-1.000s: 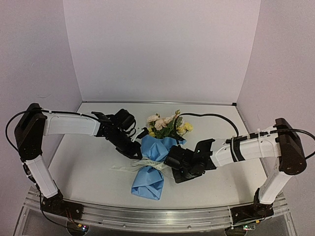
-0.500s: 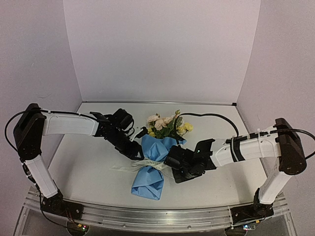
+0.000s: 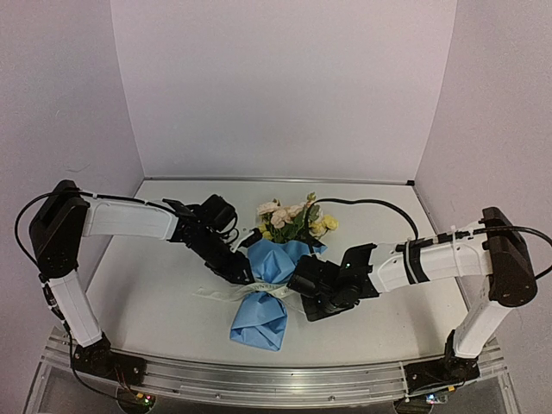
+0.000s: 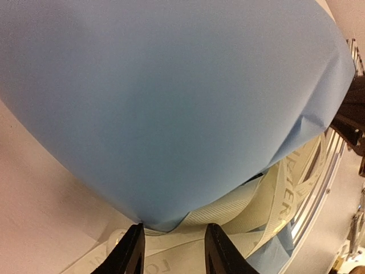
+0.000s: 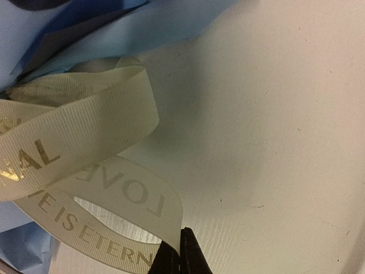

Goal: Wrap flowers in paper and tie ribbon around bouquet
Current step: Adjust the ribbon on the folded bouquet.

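Bouquet [image 3: 274,259] wrapping looks finished: the yellow and pink-cream flowers [image 3: 289,220] with green leaves sit in a cone of thin light blue paper [image 3: 261,315], which lies mid-way across the white desk [image 3: 155,285] with the blooms pointing away from the arm bases. What is left, by my reading, is the tie. A narrow cream ribbon [image 3: 259,286] with gold printed lettering crosses the cone's pinched waist, and one tail trails left over the desk. The right gripper [image 5: 179,252] is closed on a curled loop of that ribbon just beside the paper. The left gripper [image 4: 174,251] sits with its jaws parted at the paper's lower edge, the ribbon just beyond its tips and nothing visibly pinched. I judge the knot not yet secured, though I cannot confirm it. In the overhead view both grippers crowd the waist but leave the crossing visible. The left wrist view is about half blue paper. The stems are hidden inside the cone, the navy face shows only as a sliver, and the lettering is cut off at the frame edges.
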Controlling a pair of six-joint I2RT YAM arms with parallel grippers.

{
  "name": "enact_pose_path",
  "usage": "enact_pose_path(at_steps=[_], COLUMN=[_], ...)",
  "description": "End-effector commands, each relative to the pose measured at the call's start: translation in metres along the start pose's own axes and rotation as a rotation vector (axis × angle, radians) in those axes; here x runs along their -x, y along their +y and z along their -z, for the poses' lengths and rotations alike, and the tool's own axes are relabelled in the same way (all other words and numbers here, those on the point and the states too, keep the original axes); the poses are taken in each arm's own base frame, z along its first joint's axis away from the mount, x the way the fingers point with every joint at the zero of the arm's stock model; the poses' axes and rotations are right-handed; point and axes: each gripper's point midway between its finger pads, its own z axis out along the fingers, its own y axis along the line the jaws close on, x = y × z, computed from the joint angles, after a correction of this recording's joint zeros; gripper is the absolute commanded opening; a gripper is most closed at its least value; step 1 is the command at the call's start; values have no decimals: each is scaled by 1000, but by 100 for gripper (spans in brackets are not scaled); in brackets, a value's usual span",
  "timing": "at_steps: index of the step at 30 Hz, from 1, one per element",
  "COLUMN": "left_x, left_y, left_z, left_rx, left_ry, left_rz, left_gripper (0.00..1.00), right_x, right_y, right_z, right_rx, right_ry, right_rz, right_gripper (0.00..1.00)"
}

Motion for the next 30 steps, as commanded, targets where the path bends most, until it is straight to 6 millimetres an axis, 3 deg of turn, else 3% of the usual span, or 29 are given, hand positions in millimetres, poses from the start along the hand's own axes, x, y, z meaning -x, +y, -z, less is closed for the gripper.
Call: enact_pose_path(at_steps=[1,7,20,30], left_x=[17,16,22,12], left_y=[-8,-9,0,43], left_z=[2,16,43,44], left_rx=[-34,-10,71,179], left_ry=[-41,-68,-142,-172], left_rz=[-10,2,31,187], left_gripper=[22,1,0,0], right_x=[-1,-2,-6,-7], right_y=[-2,-7,-22,-55], right_z=[-2,0,-3,-4], right_rx=[-19,-30,-78,-169], right_ry=[-11,-20,-13,1], right_rz=[9,7,-3,-16], right_gripper=[0,0,0,0])
